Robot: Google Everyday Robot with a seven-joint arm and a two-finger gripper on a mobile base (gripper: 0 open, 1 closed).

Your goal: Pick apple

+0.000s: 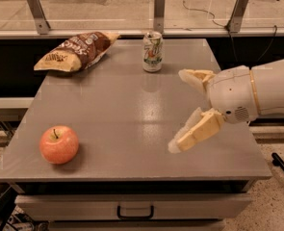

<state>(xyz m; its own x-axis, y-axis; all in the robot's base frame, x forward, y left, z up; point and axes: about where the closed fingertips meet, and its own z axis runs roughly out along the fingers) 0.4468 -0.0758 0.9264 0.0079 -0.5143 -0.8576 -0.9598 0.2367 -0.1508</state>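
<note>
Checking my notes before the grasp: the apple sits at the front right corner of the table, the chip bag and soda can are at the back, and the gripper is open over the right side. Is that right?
Not quite. The camera view shows the apple at the front left corner of the table, not the front right. The rest holds: the chip bag and soda can are at the back, and the gripper is open over the right side.

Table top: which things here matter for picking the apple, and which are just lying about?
For the job:
- apple, near left corner of the table
- gripper, open, over the right side, well apart from the apple

Lying about:
- soda can, upright, far edge
- chip bag, lying at far left
</note>
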